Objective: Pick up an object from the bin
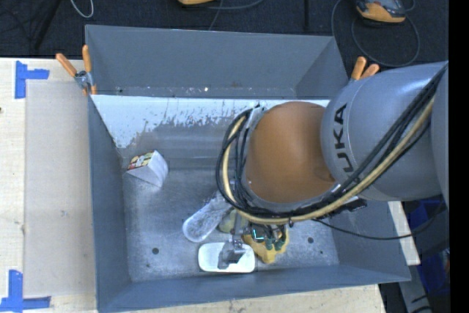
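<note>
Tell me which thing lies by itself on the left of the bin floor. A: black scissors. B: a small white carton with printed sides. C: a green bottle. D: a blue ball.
B: the small white carton lies alone at the left, apart from the clear plastic piece nearer the tool.

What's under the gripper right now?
A flat white object lies beneath the gripper, near the bin's front wall. The arm covers whatever lies behind it.

Arm (293,157) over flat white object (210,260), small box (149,167) left
</note>
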### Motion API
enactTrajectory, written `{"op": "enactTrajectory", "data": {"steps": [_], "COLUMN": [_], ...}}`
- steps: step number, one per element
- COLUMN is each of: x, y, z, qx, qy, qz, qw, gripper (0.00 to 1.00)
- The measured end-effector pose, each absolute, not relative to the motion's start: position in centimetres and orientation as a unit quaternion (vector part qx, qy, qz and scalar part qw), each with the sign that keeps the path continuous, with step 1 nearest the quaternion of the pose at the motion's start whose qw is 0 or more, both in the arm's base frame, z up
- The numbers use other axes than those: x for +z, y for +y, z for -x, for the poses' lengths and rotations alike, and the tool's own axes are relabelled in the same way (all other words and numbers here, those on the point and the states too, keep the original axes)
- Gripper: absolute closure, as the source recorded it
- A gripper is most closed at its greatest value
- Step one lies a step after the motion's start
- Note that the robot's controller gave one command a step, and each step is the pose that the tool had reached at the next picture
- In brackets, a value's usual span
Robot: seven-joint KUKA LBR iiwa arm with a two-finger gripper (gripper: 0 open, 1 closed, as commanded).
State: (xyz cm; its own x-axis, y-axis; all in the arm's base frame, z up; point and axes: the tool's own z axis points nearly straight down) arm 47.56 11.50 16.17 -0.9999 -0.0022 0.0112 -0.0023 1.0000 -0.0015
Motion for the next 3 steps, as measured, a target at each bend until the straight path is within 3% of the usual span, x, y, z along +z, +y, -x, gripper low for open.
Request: {"op": "enactTrajectory", "data": {"steps": [1,2,3], "x": [16.6,11.2,8.9], "y": [11.4,9.4,8.6], "z": [-47.8,-50.6,-49.8], "qx": [0.0,-0.001,-0.005], "qy": [-1.0,-1.0,-0.989], "qz": [0.001,-0.024,-0.147], "qw": [0.002,-0.003,-0.024], "gripper": [0.0,0.0,1.0]}}
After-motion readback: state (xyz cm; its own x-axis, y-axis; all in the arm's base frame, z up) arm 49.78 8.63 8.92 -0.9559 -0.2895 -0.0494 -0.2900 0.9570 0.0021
